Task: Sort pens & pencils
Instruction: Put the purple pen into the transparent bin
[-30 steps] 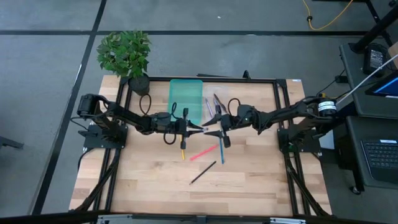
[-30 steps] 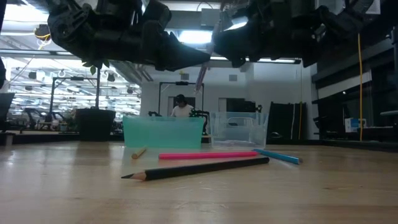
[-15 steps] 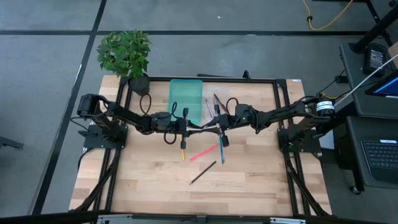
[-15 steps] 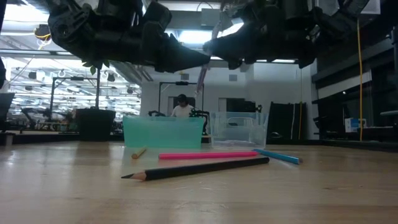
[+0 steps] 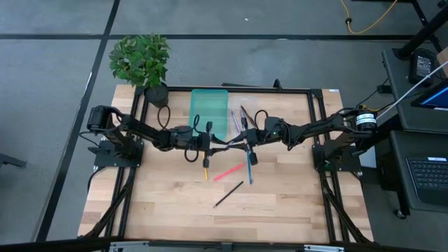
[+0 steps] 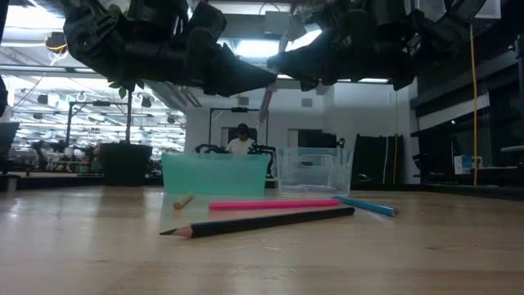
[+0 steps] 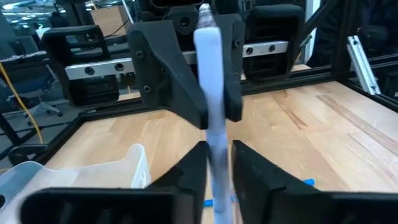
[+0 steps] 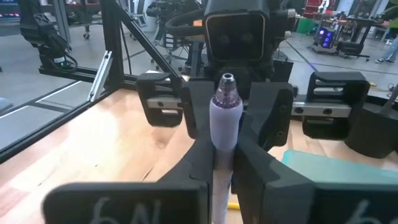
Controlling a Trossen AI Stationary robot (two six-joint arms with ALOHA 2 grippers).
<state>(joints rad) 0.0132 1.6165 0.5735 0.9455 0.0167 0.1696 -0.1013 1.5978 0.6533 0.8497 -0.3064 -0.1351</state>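
I see both arms meeting nose to nose above mid-table, raised off the wooden tabletop [image 5: 168, 210]. The left gripper [image 7: 217, 163] and right gripper [image 8: 225, 163] both have their jaws closed narrow on one pale purple pen [image 8: 225, 118], held upright between them; in the low view that pen [image 6: 266, 102] hangs in the air at the joint of the two fingertip sets. On the table below: a short yellow-orange pencil [image 5: 206, 168] near the left gripper, a pink-red stick [image 5: 229, 172] lying slantwise, a blue pen [image 5: 250, 171] just right of it, and a black pencil [image 5: 228, 194] nearest me, apart from the rest. At the far side sit a teal rectangular tray [image 5: 209, 112] and, to its right, a clear rectangular tray [image 6: 315, 170] holding several sticks; their colours I cannot tell.
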